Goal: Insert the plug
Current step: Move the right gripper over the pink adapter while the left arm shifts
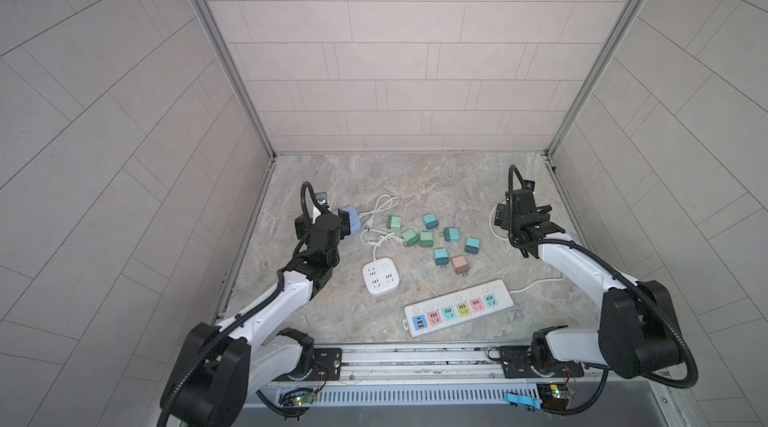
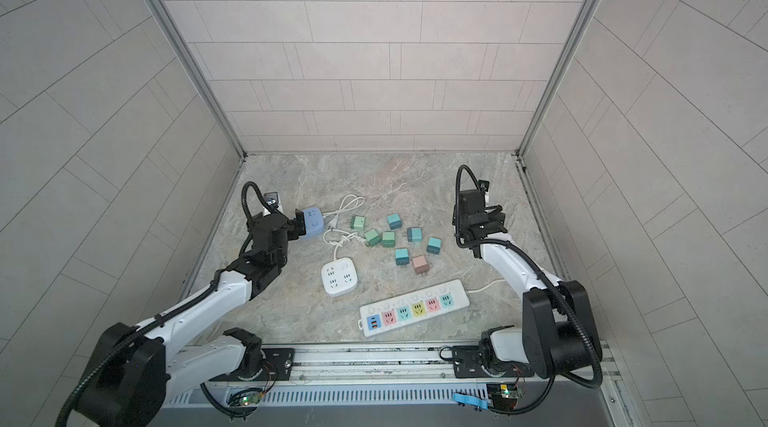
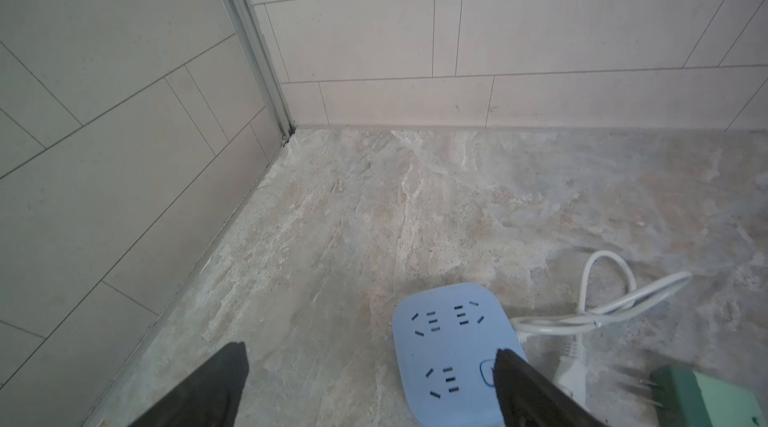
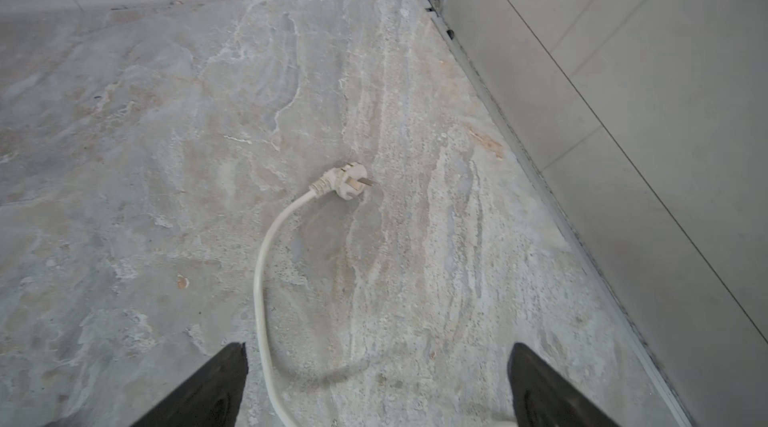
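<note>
Two things are partly escaping us. In both top views the right arm is covering the white corded plug, so only the right wrist view is showing it. It is lying on its side on the marbled grey table with its flat metal prongs pointing towards the side wall. Its white cord is curving back between the widely spread fingers of the right end effector, which is gripping nothing.

The left wrist view is cutting off a pale green cube plug at the frame's corner, and its prongs are blurring. The left end effector is also standing released and empty. One finger is overlapping a corner of the light blue square socket block, and we cannot tell whether they are touching.

Eight small cube plugs, seven green or teal and one pink cube plug, are lying loose mid-table. They are sitting between that block and the right arm, just beyond the long white power strip with coloured outlets and beside a white square socket block. None is sitting in any outlet.
</note>
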You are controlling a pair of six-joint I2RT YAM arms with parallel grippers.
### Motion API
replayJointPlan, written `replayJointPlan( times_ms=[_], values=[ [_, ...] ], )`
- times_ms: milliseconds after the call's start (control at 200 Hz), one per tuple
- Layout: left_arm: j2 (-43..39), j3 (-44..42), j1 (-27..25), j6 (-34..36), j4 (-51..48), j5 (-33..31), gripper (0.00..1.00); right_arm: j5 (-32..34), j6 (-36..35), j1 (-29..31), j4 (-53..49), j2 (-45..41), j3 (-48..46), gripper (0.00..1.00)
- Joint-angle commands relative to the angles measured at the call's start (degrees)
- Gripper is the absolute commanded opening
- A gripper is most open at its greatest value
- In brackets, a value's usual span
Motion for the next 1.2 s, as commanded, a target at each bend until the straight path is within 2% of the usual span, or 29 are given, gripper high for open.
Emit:
replayJointPlan(
  times_ms=[0, 60, 80, 115, 190, 240, 325, 425, 495, 565, 701, 906, 1006, 1081, 1136, 1196],
  values=[
    [-1.3, -1.1, 0.0, -2.1, -0.9, 4.1, 1.0, 12.2, 10.1, 0.0, -4.3, -4.1, -2.0, 0.99],
    [-0.2, -0.5, 0.0, -0.6, -0.3, 8.8, 1.0, 17.5, 24.4, -0.1, -13.1, -5.3, -2.9, 1.0],
    [0.4, 0.0, 0.0, -0.3, -0.6, 9.2, 1.0, 18.0, 26.0, -0.1, -14.6, -5.6, -3.2, 0.99],
    [1.2, 0.9, 0.0, -0.7, -1.7, 7.8, 1.0, 16.3, 24.4, -0.1, -14.7, -6.5, -3.4, 0.99],
    [2.2, 1.2, 0.0, -2.7, -2.0, 2.0, 1.0, 9.6, 17.8, 0.1, -7.3, -8.4, -6.0, 1.0],
    [1.7, 0.9, 0.0, -3.3, -1.9, 0.7, 1.0, 10.3, 17.9, 0.4, -8.0, -9.3, -6.1, 1.0],
    [-1.1, -0.8, 0.0, -4.1, -1.6, 3.1, 1.0, 11.1, 19.0, 0.5, -10.6, -11.4, -6.7, 0.99],
    [-5.4, -5.0, 0.0, -6.8, 0.9, 4.2, 1.0, 9.0, 18.1, 0.5, -9.2, -16.3, -10.6, 0.99],
    [-7.2, -8.9, 0.2, -14.2, 3.0, -0.3, 1.0, 7.4, 17.1, 0.7, -6.5, -19.7, -13.3, 1.0],
    [-8.6, -10.4, 0.3, -16.1, 3.9, -1.5, 1.0, 7.1, 16.8, 0.7, -5.5, -21.4, -14.5, 1.0],
    [-11.5, -8.8, 0.7, -16.1, -2.6, -3.0, 1.0, 6.6, 17.2, 0.7, -4.7, -21.1, -14.9, 1.0],
    [-17.1, -10.7, 2.0, -20.3, -5.9, -6.9, 1.0, -1.4, 13.2, 0.9, 7.5, -19.1, -18.4, 0.97],
    [-19.3, -13.2, 2.6, -18.8, -3.6, -1.7, 1.0, -2.7, 10.3, 2.8, 13.5, -20.0, -20.2, 0.97],
    [-18.6, -14.4, 2.5, -15.1, 1.5, 6.6, 0.95, -6.7, 11.4, 3.2, 6.5, -20.8, -17.1, 0.98],
    [-18.1, -14.3, 2.5, -13.9, 3.0, 10.6, 0.92, -12.7, 12.4, 3.7, 1.1, -20.8, -14.3, 0.97],
    [-15.1, -13.6, 2.5, -13.5, 3.4, 13.3, 0.91, -17.6, 13.4, 5.3, -0.6, -20.5, -13.0, 0.89]
  ],
)
